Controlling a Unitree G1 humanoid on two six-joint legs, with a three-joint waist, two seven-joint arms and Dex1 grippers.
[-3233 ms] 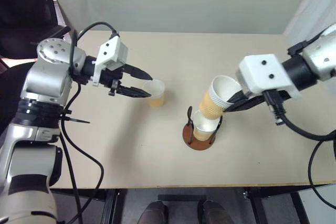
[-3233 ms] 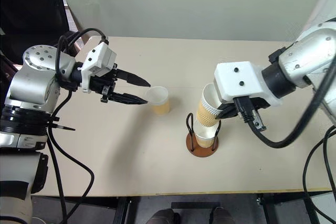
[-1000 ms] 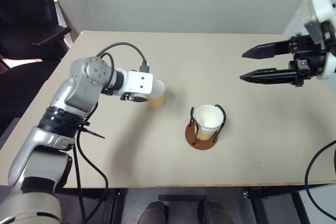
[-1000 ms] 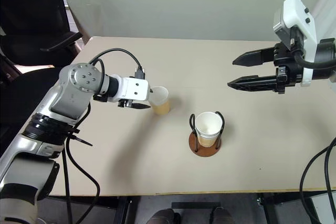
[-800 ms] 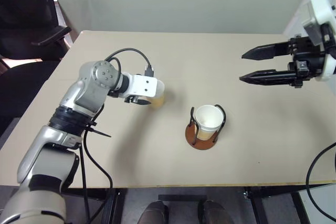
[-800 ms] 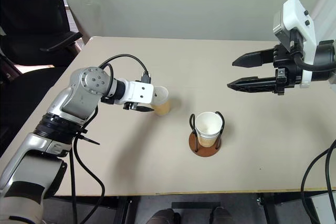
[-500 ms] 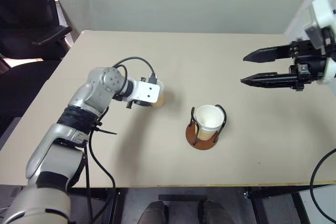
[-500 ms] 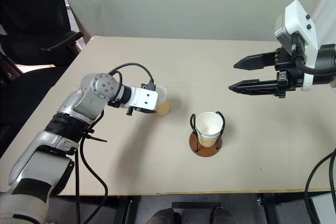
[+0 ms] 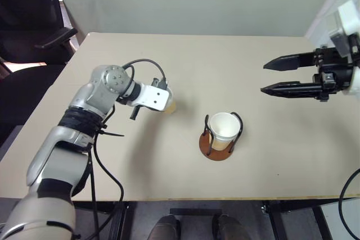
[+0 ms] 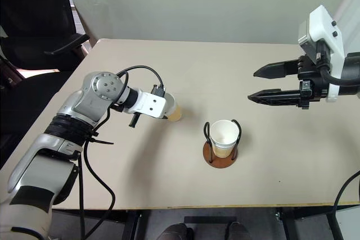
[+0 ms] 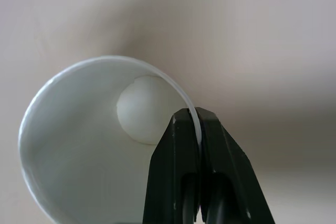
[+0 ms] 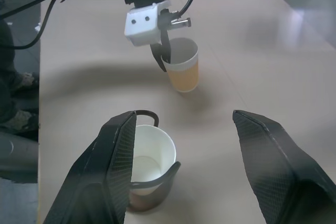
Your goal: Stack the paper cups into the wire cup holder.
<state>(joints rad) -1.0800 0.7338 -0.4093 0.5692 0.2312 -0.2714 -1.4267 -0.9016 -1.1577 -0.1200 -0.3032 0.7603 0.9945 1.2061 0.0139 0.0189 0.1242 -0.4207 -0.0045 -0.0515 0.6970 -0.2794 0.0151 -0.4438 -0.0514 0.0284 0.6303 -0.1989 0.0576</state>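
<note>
I see my left tool (image 11: 195, 124) pinched on the rim of a tan paper cup (image 12: 183, 68) at ten o'clock from the black wire holder (image 9: 220, 139), which holds stacked cups (image 9: 223, 127). My right tool (image 9: 270, 77) hangs wide over the beige counter (image 9: 169, 167).

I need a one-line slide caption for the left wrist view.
Left gripper shut on the rim of a paper cup standing on the table.

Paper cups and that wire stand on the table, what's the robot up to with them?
It is stacking cups. The left gripper has pinched the rim of a tan-yellow paper cup standing alone on the beige table. The black wire cup holder on its reddish-brown disc already holds cups. The right gripper hovers open off to the side.
</note>
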